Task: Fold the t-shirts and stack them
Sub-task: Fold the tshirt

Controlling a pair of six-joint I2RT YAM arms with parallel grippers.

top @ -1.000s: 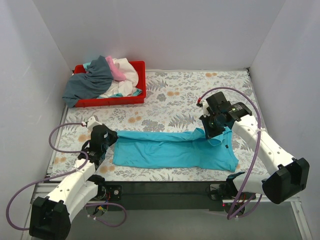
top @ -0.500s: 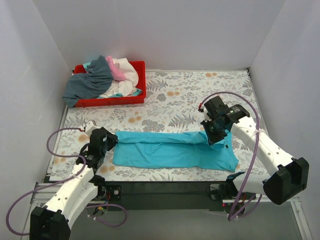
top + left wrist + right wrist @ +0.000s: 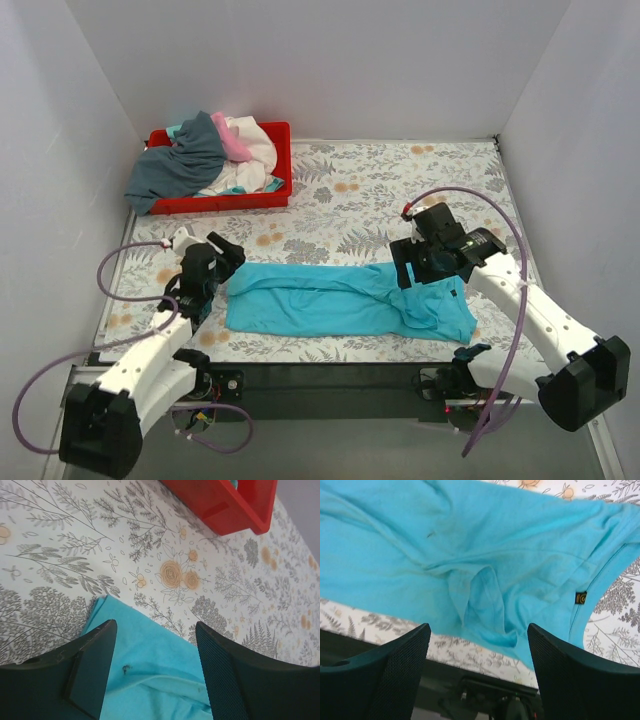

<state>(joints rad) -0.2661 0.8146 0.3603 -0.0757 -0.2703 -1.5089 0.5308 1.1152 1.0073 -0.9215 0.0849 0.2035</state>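
Right wrist: unreadable black-and-yellow tag on turquoise t-shirt; left hand, right hand spread, empty.

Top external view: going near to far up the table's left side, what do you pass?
left arm's base → left gripper → red tray holding the heaped t-shirts

My left black two-finger gripper is partly open, holding nothing; left white arm bent, wrist tipped down; my right black two-finger gripper open somewhat wider; right white arm angled inward.
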